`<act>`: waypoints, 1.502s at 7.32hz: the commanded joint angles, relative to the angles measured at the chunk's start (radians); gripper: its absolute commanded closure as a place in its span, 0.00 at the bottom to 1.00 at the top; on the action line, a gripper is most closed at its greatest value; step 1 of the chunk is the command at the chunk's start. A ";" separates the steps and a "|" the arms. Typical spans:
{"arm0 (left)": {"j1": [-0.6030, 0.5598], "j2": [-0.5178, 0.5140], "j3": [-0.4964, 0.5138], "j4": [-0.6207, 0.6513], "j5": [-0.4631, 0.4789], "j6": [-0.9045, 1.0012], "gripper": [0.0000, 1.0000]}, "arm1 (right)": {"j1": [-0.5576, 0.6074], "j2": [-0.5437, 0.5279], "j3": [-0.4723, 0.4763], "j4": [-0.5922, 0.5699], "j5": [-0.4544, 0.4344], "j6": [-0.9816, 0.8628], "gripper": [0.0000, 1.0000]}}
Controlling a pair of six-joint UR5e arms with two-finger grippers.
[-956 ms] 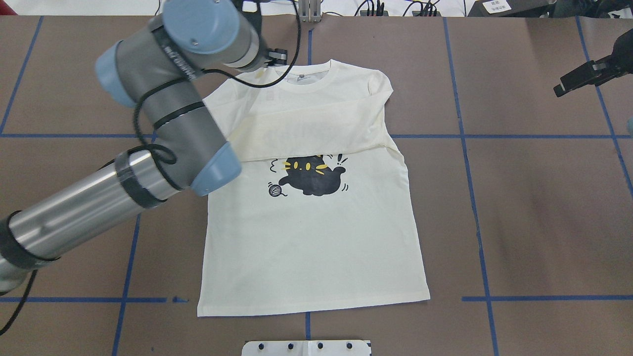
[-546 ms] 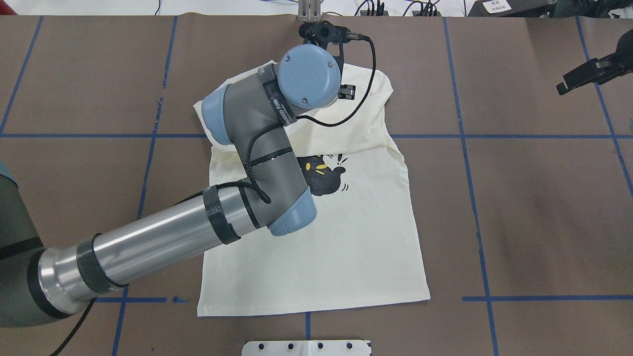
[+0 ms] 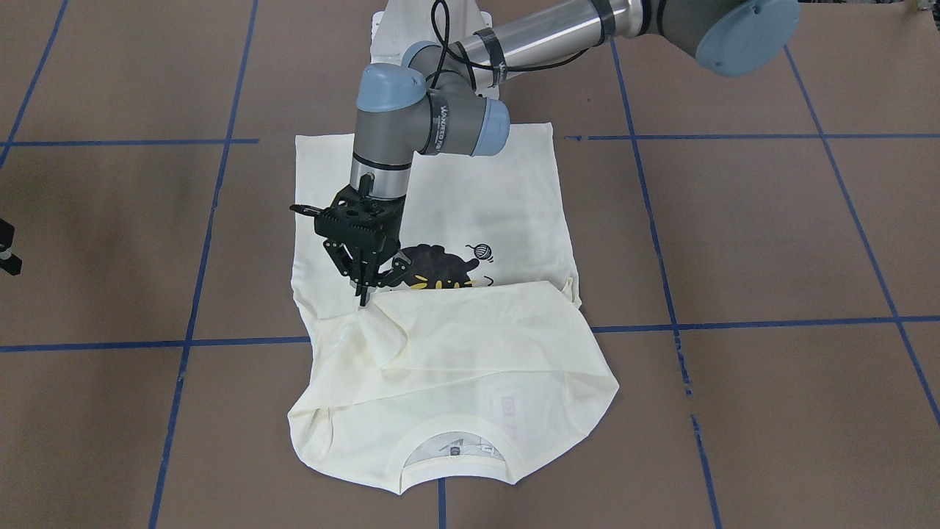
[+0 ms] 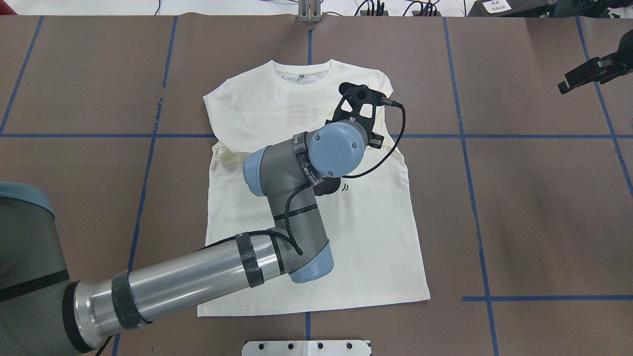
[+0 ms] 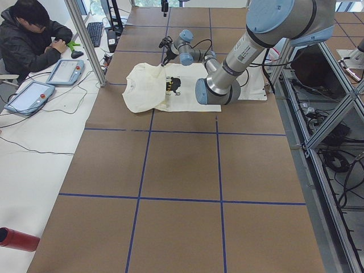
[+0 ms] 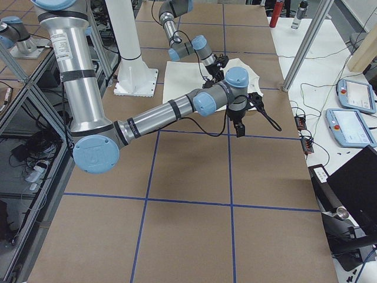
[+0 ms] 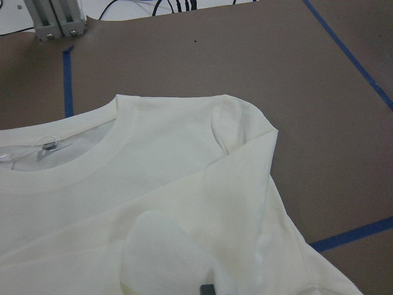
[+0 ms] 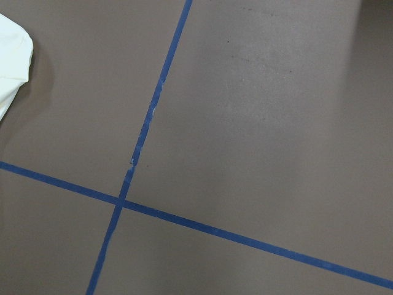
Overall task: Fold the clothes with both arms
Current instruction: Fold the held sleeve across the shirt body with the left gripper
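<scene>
Cream-white cloth is lying flat at the centre of the brown table (image 4: 534,198) — the shirt (image 4: 371,237) is resting print side up. In the overhead view its ribbed neck (image 4: 301,81) is pointing to 12 o'clock and its hem to 6 o'clock. A sleeve (image 3: 477,323) is lying folded across the chest, covering the upper edge of the black cat print (image 3: 433,266).

The left arm (image 4: 188,277) is reaching in from 8 o'clock over the shirt body. The left gripper (image 3: 364,292) is pointing down at the sleeve's end, toward 2 o'clock from the shirt's middle. Its fingers are drawn together and pinching a raised corner of that cloth, and the left wrist view shows the fabric bunching against one fingertip (image 7: 207,288).

The right gripper (image 4: 573,81) is hovering at 2 o'clock, well apart from the shirt, over bare table and blue tape lines (image 4: 474,212). It is hanging clear of the cloth — how far its jaws are standing apart cannot be told.
</scene>
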 commanded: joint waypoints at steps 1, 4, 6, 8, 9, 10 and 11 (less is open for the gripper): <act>0.017 -0.013 0.022 -0.070 0.006 0.017 1.00 | 0.000 0.000 0.001 0.000 0.000 0.001 0.00; 0.005 -0.019 0.033 -0.238 -0.045 -0.050 0.00 | -0.001 0.003 0.005 0.002 0.001 0.002 0.00; -0.073 -0.002 0.012 -0.163 -0.193 -0.051 0.00 | -0.015 0.018 -0.005 0.073 0.000 0.002 0.00; -0.164 0.126 -0.199 0.035 -0.353 0.047 0.00 | -0.067 0.064 -0.005 0.100 -0.006 0.037 0.00; -0.211 0.198 -0.335 0.147 -0.372 0.137 0.00 | -0.116 0.113 -0.002 0.098 -0.040 0.144 0.00; -0.268 0.284 -0.457 0.212 -0.472 0.217 0.00 | -0.194 0.165 -0.004 0.092 -0.130 0.221 0.01; -0.308 0.408 -0.582 0.223 -0.508 0.233 0.00 | -0.280 0.222 -0.010 0.083 -0.210 0.316 0.02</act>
